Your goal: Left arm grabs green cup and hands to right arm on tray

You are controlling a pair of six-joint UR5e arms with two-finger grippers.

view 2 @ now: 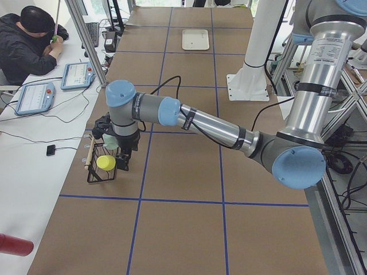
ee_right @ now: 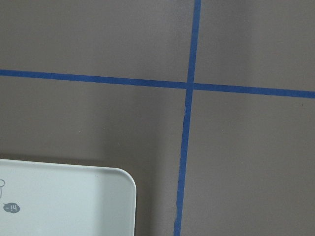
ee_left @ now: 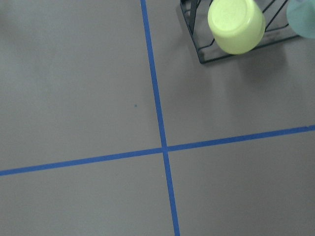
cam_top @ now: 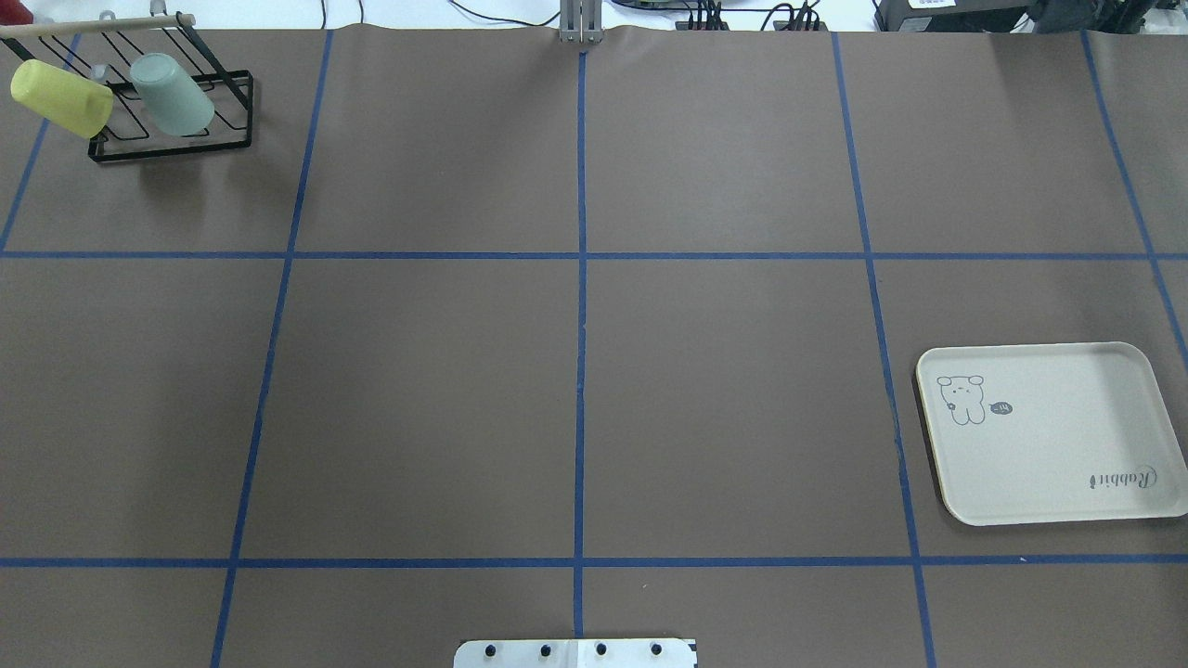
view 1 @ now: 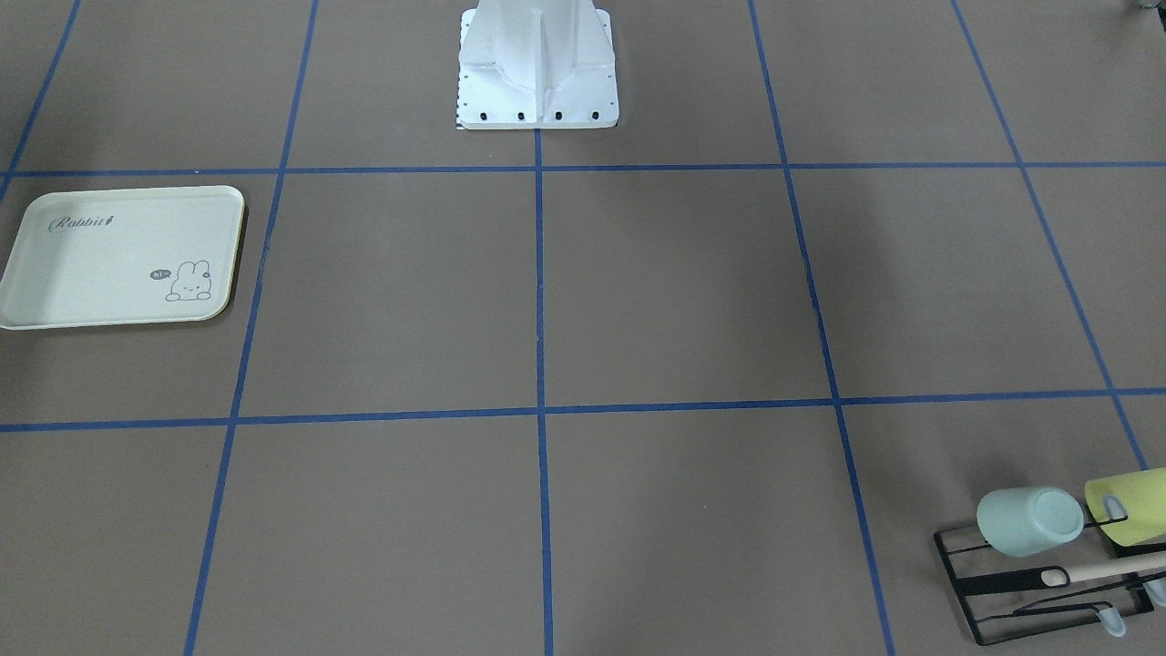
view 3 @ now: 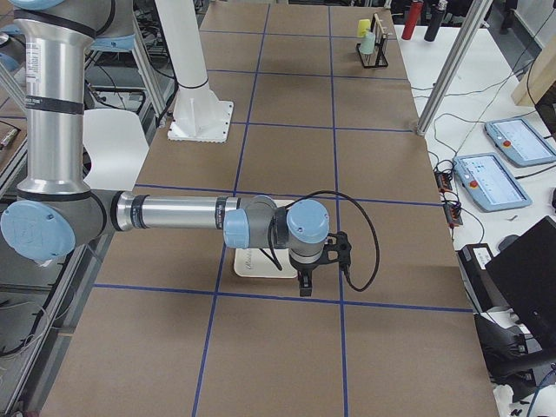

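**Green cup on the rack, left pincer above it**

In the overhead view I see the green cup [cam_top: 174,93] hung tilted on the black wire rack [cam_top: 167,151] at the table's 10 o'clock corner. The yellow-green cup [cam_top: 60,97] sits at its 9 o'clock. The tray [cam_top: 1049,455] lies at the table's 4 o'clock, well apart from the rack.

The arms show only in the side cameras. The left arm [view 2: 212,129] reaches out and the left gripper [view 2: 122,163] hangs over the rack. The green cup is mostly hidden behind it, so I cannot tell whether they touch. The right arm [view 3: 174,213] holds the right gripper [view 3: 305,287] over the tray's edge. From those angles I cannot tell whether either pincer is released or clenched.

My left wrist camera catches only a sliver of the green cup at 1 o'clock, beside the yellow-green cup. The right wrist camera shows one tray corner at 7 o'clock.
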